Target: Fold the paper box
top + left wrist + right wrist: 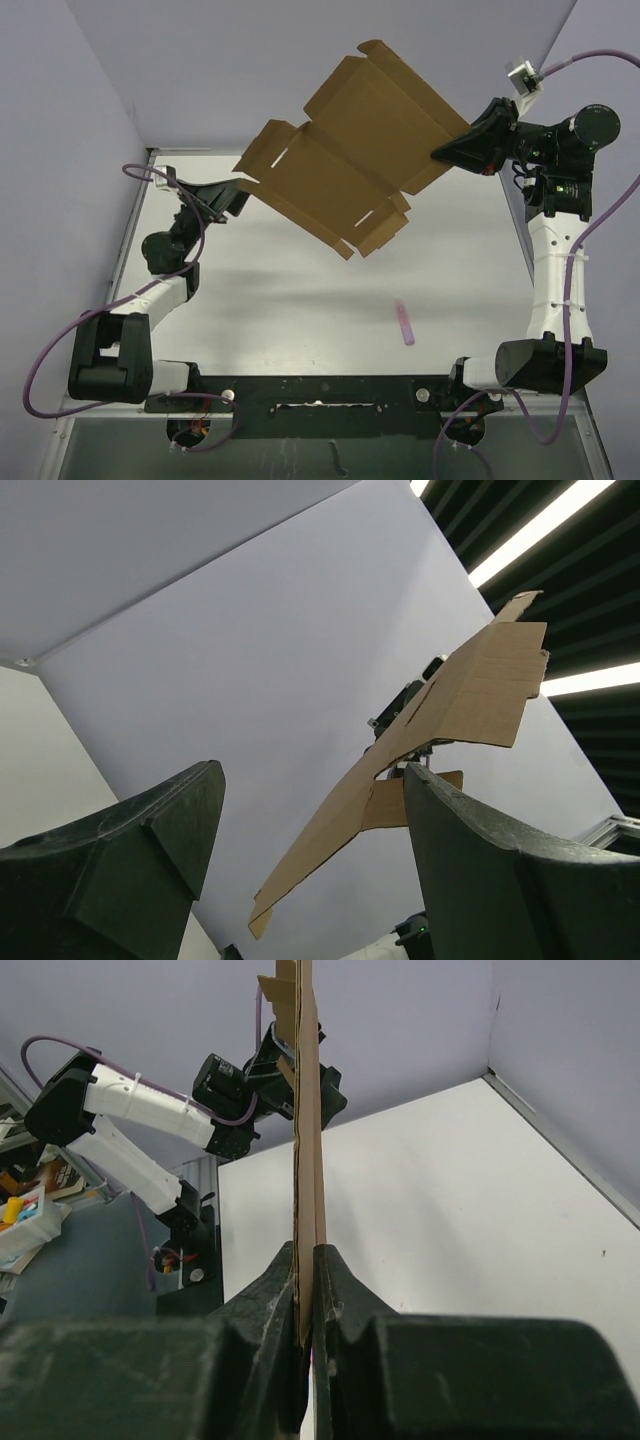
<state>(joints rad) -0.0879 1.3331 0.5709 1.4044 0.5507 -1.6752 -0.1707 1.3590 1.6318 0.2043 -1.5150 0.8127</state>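
Note:
The paper box point(350, 150) is an unfolded brown cardboard sheet with flaps, held up in the air above the table's far side. My right gripper point(452, 153) is shut on its right edge; in the right wrist view the sheet point(305, 1160) stands edge-on, pinched between the jaws of that gripper point(307, 1260). My left gripper point(238, 195) sits just below the sheet's left corner, open. In the left wrist view the cardboard point(400, 780) floats beyond the two spread fingers point(480, 880), touching neither.
A small pink stick point(405, 323) lies on the white table point(280, 300), right of centre. Purple walls close the far side, and the arm bases with their cables line the near edge.

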